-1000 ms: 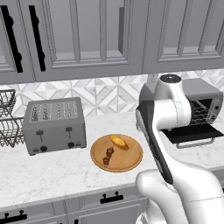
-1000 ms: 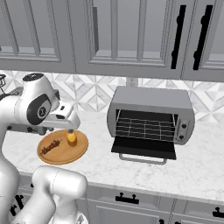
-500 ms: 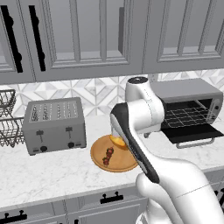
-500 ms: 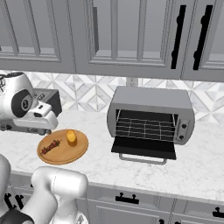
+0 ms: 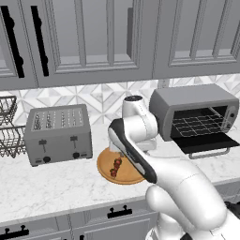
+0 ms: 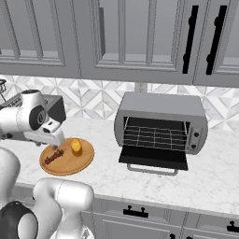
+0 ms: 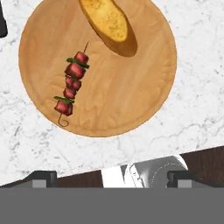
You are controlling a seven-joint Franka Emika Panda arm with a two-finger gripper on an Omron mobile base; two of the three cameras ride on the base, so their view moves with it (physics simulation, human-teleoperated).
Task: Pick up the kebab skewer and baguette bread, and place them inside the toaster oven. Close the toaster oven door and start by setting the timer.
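Where we look down from the hand:
pincer: tips set wide apart, gripping nothing, above the board's edge
skewer: flat on the round wooden board, red chunks, touching nothing else
bread: on the same board, just beside the skewer, apart from it
board: on the marble tabletop, between the toaster and the oven
oven door: we see it dropped open, flat, handle bar at front, rack visible inside
oven knobs: narrow panel on its right side
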